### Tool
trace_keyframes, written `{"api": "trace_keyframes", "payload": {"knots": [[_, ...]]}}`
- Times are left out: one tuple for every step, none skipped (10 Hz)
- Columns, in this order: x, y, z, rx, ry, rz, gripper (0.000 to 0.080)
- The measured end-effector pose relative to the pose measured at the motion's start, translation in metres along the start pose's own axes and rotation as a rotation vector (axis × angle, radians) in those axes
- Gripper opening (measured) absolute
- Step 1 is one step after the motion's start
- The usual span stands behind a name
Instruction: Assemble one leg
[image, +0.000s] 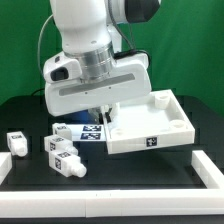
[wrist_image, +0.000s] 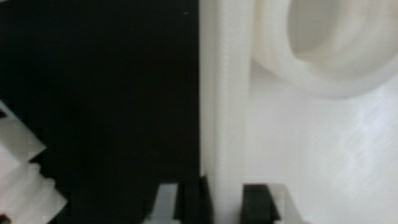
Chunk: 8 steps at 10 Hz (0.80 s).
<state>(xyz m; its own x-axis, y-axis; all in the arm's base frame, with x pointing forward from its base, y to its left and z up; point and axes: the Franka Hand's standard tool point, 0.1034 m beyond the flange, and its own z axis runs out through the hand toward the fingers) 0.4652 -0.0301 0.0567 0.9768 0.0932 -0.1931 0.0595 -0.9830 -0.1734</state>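
Straddling: my hand (wrist_image: 217, 205) sits low over the tray-like piece (image: 125, 142), one finger on each side of its side wall, probably to shift or steady it before a leg goes in.
Hand state: the fingers (wrist_image: 175, 205) are narrowly apart with the wall between them; I cannot tell whether they pinch it.
Leg: the leg (image: 66, 163) lies on the table (image: 120, 185) at the exterior view's left, among similar blocks, apart from the tray.
Hidden: the exterior view masks the fingertips behind the tray's side wall; the wrist view crops the round hole (wrist_image: 338, 50) and blurs a white shape at its edge.
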Motion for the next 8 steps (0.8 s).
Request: {"api": "trace_keyframes", "payload": {"knots": [[0.009,-0.002,0.001,-0.032,0.019,-0.033,0.0056],[0.020,-0.003,0.000,-0.058,0.050,-0.063,0.0056],[0.027,0.000,0.003,-0.067,0.079,-0.067,0.0056],[0.031,0.006,0.005,-0.061,0.101,-0.052,0.0056],[0.032,0.012,0.006,-0.048,0.101,-0.047,0.0056],[0.031,0.010,0.006,-0.048,0.099,-0.050,0.0057],[0.031,0.009,0.007,-0.048,0.098,-0.052,0.0057],[0.031,0.009,0.007,-0.048,0.097,-0.053,0.0057]]}}
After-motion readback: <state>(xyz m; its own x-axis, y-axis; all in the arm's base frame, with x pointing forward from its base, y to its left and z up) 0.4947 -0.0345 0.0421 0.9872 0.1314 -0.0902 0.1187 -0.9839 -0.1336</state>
